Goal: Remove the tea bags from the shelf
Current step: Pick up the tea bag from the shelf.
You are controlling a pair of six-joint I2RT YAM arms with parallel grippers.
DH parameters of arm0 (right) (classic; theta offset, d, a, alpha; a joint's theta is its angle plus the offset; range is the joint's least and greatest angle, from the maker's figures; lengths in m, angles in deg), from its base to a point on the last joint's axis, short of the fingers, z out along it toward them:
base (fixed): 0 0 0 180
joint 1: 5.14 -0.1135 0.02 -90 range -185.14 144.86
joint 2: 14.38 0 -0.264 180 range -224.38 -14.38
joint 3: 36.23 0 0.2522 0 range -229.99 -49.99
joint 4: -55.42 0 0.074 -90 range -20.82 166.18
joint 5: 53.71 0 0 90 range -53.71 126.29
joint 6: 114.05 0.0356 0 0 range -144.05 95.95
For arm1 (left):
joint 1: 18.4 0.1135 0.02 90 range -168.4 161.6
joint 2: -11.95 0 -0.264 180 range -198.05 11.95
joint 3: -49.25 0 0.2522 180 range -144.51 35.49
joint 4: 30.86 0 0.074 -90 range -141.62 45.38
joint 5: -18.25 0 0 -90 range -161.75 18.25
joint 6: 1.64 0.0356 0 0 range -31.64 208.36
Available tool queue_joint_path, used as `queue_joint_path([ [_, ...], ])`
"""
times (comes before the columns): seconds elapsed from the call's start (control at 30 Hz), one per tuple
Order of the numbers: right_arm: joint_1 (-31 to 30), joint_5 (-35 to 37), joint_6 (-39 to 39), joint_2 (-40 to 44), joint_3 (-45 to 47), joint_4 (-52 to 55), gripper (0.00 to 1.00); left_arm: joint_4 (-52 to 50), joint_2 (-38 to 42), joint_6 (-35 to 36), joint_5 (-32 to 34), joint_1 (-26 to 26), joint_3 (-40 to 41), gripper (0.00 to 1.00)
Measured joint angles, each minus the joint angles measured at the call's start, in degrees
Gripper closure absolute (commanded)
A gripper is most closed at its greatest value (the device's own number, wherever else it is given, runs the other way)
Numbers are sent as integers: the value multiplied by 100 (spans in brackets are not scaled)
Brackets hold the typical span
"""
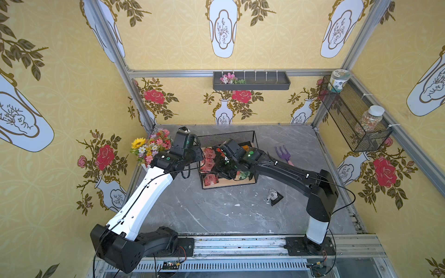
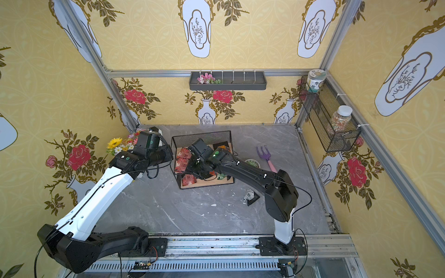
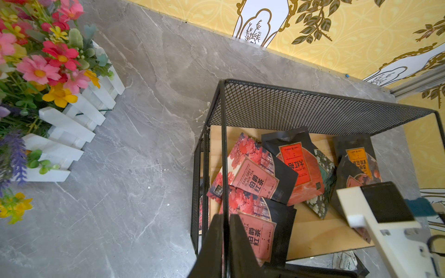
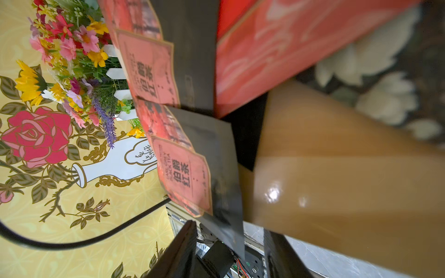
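While one silver tea bag [image 1: 273, 195] lay loose on the table [image 1: 216, 211], at about four o'clock from the shelf [image 1: 226, 137], nearly all of the work was left to do. Red, orange and dark flowered tea bags [image 3: 252, 178] were heaped on the upper board. More showed on the lower board, at the shelf's six o'clock edge, in both top views.

The left gripper [image 3: 225, 216] was pinched narrow, seemingly on a bar of the shelf's frame on its nine o'clock side, as though to steady it. The right gripper [image 4: 230, 227] stood over the upper board from three o'clock with its fingers partly spread. The black corner of a red tea bag lay between them, not visibly pinched.

I judged the task barely begun: one out, the rest to lift.

From above, the right arm covered the middle of the shelf, so no count was possible, and the right gripper itself was hidden under its wrist. The right wrist view was blurred close up, and the lower board was mostly out of sight.
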Motion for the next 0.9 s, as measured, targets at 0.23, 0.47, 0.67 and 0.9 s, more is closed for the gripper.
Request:
queue_joint_path([
  [0.23,70,-109,153,-2,160,-133,62,-7,-2,0,0,0,-9,87],
  [0.47,92,-131,284,-2,160,-170,72,-9,-2,-2,0,0,-9,87],
  [0.67,96,-170,413,9,216,-216,82,-9,-2,-2,-2,0,-9,87],
  [0.9,96,-87,538,98,245,-304,95,-13,-2,-2,-20,0,-9,87],
])
